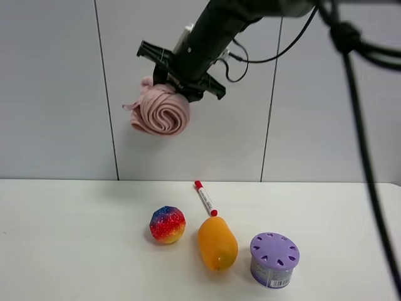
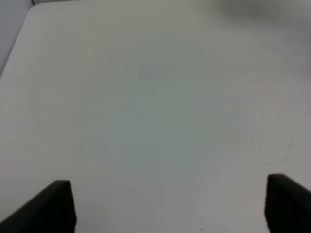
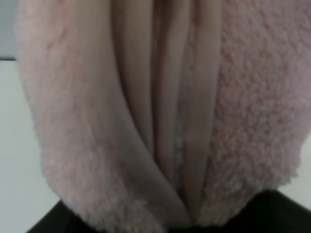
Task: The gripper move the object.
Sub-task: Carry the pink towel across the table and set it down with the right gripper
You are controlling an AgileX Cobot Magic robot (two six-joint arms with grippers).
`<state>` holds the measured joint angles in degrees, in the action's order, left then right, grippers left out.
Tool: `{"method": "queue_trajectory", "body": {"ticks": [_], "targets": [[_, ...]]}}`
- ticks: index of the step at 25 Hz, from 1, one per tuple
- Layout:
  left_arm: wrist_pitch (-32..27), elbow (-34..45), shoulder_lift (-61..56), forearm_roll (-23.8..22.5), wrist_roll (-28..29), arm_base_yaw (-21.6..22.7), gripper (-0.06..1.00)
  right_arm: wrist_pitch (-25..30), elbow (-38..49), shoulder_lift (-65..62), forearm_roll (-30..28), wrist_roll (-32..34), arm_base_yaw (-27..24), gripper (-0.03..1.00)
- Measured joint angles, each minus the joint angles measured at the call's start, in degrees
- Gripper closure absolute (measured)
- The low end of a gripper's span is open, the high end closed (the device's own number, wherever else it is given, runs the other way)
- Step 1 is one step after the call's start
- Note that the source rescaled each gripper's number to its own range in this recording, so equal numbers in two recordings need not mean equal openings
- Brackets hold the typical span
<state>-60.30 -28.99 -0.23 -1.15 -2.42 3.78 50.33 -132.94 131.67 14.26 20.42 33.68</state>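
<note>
The rolled pale pink towel point(image 1: 160, 111) hangs high in the air in front of the back wall, left of centre in the exterior high view. My right gripper point(image 1: 182, 74) is shut on it from above, at the end of the black arm that reaches in from the upper right. In the right wrist view the towel point(image 3: 160, 111) fills nearly the whole frame, its folds pressed together. My left gripper point(image 2: 167, 206) is not seen in the exterior view; its wrist view shows two black fingertips point(image 2: 53, 206) wide apart over bare white table, holding nothing.
On the white table point(image 1: 75, 238) lie a rainbow ball point(image 1: 167, 224), an orange mango-shaped toy point(image 1: 217, 243), a purple round container point(image 1: 274, 259) and a red-capped marker point(image 1: 205, 198). A black cable point(image 1: 363, 150) hangs down at the right.
</note>
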Motion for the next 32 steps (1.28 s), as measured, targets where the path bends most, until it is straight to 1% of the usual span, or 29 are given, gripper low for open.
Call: {"method": "queue_trajectory", "body": {"ticks": [3, 7, 11, 14, 18, 24, 32], "targets": [[0.00, 0.00, 0.00, 0.00, 0.00, 0.00, -0.06, 0.00, -4.13, 6.65, -0.88, 2.02, 0.00, 0.97], [0.00, 0.00, 0.00, 0.00, 0.00, 0.00, -0.06, -0.70, -5.49, 12.52, -1.31, 2.44, 0.43, 0.97], [0.00, 0.00, 0.00, 0.00, 0.00, 0.00, -0.06, -3.72, -5.49, 15.48, -1.30, 1.56, 0.65, 0.97], [0.00, 0.00, 0.00, 0.00, 0.00, 0.00, -0.06, -7.06, -5.65, 16.91, -1.52, 1.33, 0.65, 0.97], [0.00, 0.00, 0.00, 0.00, 0.00, 0.00, -0.06, -9.23, -5.76, 18.65, -1.67, 0.08, 0.65, 0.97], [0.00, 0.00, 0.00, 0.00, 0.00, 0.00, -0.06, -9.30, -5.76, 20.04, -2.54, -4.77, 0.65, 0.97], [0.00, 0.00, 0.00, 0.00, 0.00, 0.00, -0.06, -9.36, -5.76, 21.42, -2.66, -5.11, 0.65, 0.97]]}}
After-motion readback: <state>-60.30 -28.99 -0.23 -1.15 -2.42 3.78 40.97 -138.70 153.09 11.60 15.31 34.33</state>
